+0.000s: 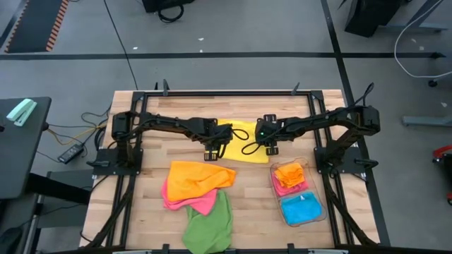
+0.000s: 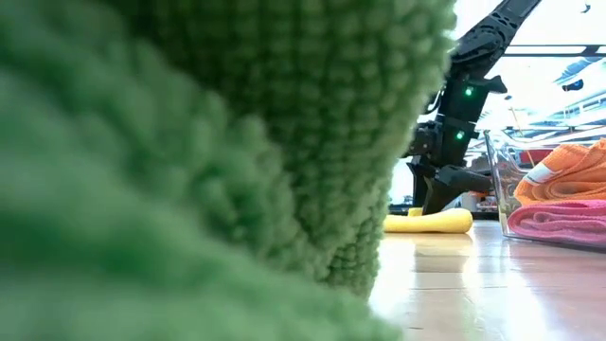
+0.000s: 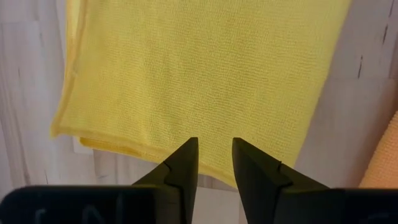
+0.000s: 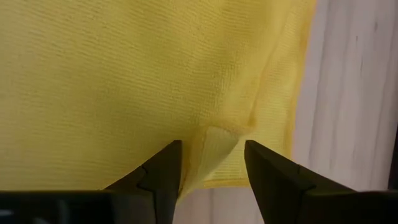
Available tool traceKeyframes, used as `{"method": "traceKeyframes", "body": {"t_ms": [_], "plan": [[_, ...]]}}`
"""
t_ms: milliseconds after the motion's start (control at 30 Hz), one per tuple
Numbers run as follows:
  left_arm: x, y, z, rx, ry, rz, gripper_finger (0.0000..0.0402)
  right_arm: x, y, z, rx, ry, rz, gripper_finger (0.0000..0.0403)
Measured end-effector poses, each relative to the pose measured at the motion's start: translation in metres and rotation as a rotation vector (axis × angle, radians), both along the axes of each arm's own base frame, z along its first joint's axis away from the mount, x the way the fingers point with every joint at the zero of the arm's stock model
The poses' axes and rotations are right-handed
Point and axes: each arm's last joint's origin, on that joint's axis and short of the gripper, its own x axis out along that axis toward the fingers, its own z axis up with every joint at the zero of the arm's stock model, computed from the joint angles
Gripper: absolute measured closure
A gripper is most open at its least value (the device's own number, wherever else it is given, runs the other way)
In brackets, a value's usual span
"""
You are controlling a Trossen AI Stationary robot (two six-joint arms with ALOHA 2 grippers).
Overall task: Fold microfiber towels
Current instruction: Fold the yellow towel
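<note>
We see the green towel at the bench's 6 o'clock edge, orange over pink behind it. Yellow towel lies flat at 12 o'clock. Left end effector and right end effector, fingers apart, straddle its edges.

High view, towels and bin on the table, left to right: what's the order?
Pile of pink towel, orange towel and green towel → yellow towel, with the left gripper and right gripper at its corners → clear bin holding folded orange, pink and blue towels.
</note>
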Motion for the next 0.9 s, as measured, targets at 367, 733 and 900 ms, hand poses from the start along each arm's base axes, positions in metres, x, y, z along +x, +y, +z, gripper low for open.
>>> {"method": "traceKeyframes", "body": {"t_ms": [367, 733, 900], "plan": [[0.000, 0.000, 0.000, 0.000, 0.001, 0.008, 0.0302, -0.001, -0.003, 0.000, 0.005, -0.012, -0.033, 0.0352], [-0.004, 0.000, -0.001, -0.009, 0.039, 0.027, 0.0320, 0.015, -0.003, 0.027, -0.028, 0.008, 0.001, 0.0385], [-0.005, 0.000, -0.001, -0.014, 0.041, 0.045, 0.0326, 0.018, -0.007, 0.029, -0.084, -0.016, 0.012, 0.0390]]}}
